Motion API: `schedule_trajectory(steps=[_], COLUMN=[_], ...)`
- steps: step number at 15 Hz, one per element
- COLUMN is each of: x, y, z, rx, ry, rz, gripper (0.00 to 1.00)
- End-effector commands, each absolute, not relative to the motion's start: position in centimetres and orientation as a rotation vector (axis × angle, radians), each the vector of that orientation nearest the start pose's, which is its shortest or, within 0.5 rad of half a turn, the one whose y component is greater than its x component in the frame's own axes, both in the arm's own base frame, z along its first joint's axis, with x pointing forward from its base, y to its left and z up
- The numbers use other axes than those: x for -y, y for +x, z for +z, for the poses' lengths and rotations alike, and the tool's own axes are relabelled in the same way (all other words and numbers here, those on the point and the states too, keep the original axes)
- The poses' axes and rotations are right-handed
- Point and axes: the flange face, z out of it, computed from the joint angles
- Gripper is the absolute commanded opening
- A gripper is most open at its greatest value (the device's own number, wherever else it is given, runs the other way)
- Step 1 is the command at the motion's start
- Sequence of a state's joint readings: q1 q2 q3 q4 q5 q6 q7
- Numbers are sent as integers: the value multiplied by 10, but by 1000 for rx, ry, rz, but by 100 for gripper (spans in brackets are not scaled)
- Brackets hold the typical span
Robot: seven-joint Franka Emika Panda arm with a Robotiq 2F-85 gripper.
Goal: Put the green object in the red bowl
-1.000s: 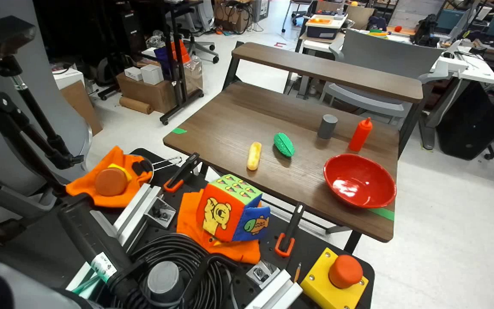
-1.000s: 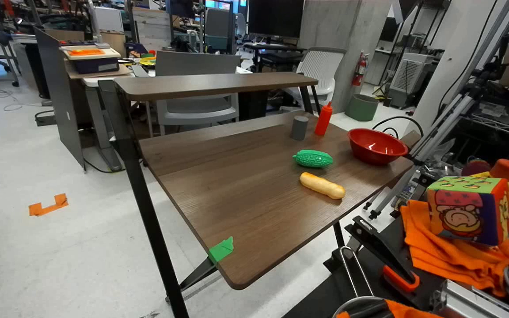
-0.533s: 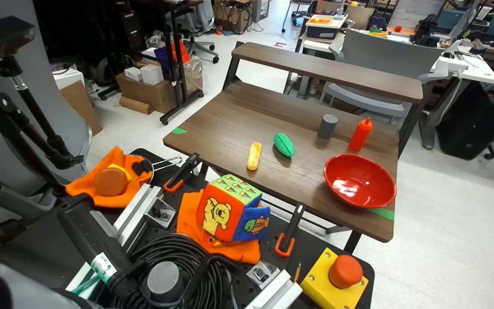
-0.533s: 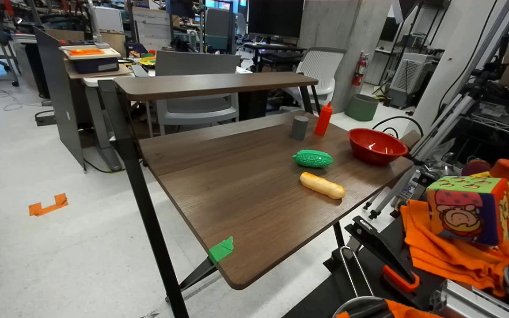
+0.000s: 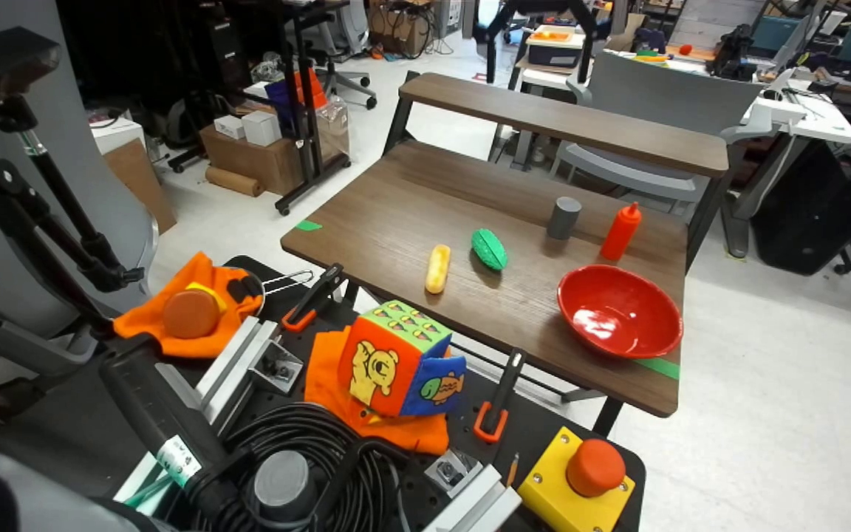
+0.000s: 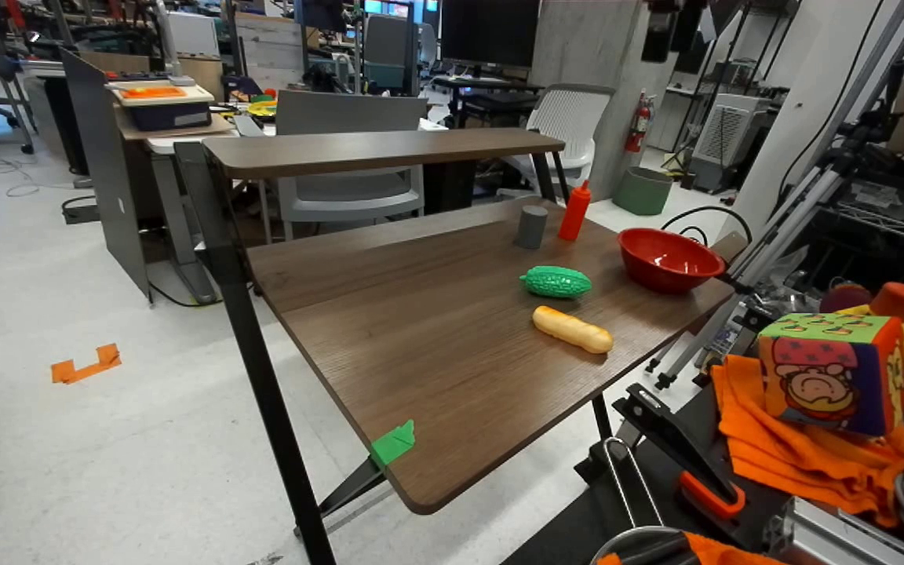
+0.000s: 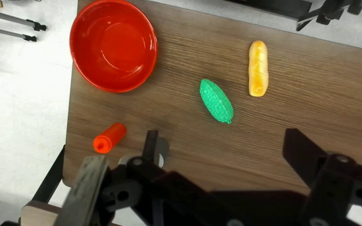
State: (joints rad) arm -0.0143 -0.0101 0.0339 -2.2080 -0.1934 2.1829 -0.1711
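Bumpy green oblong (image 7: 216, 101) apart from glossy round red bowl (image 7: 123, 46).

One bowl (image 7: 118, 47), bottle (image 7: 113, 135), cylinder (image 6: 531, 228); two oblong objects (image 7: 217, 101)

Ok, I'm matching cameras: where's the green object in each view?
In an exterior view: the green object just right of centre, right of the yellow object.
In an exterior view: the green object right of centre, higher in frame than the yellow object.
Wrist view: the green object slightly right of centre, left of the yellow object.
Landmark in all views: the red bowl.
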Motion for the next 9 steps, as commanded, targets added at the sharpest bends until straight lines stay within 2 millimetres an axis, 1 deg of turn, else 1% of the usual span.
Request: schedule_trajectory(steps=[1, 3, 6, 9], x=[9, 12, 12, 10], y=[551, 562, 574, 587], z=[332, 299, 259, 228], rx=[560, 602, 661, 710], ry=[-3228, -3210, -3192, -3180], rz=[-7, 4, 56, 112], gripper=[100, 100, 100, 100])
